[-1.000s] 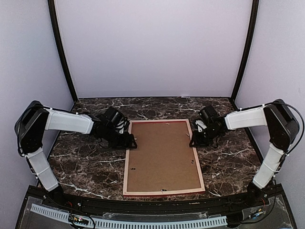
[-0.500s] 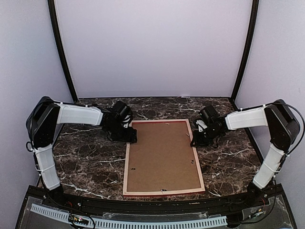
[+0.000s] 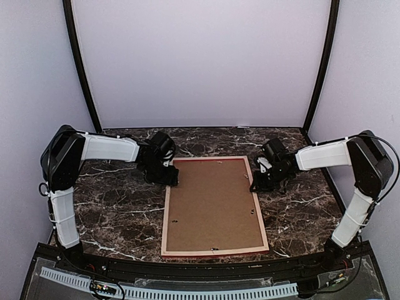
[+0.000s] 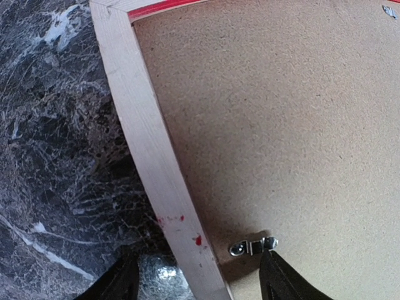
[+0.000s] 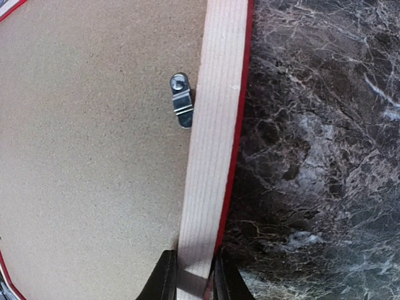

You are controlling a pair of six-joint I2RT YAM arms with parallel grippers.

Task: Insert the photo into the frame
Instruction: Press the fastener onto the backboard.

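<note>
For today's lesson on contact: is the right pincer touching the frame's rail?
Touching. The right wrist view shows the right pincer closed on the frame rail, both fingers pressed against its pale wood sides.

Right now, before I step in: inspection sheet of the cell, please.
Surface: dark marble table, white veining.
Job's things: frame lies face down, pale rear rails up, with the brown backing board seated inside; photo not seen.
Clutter: nothing seen.
Grippers: left tool open, fingers straddling the left rail beside a turn clip; right tool shut on the right rail.
Cables: black cable looped outside the right arm's elbow.
Surroundings: pale walls, black corner posts.
</note>
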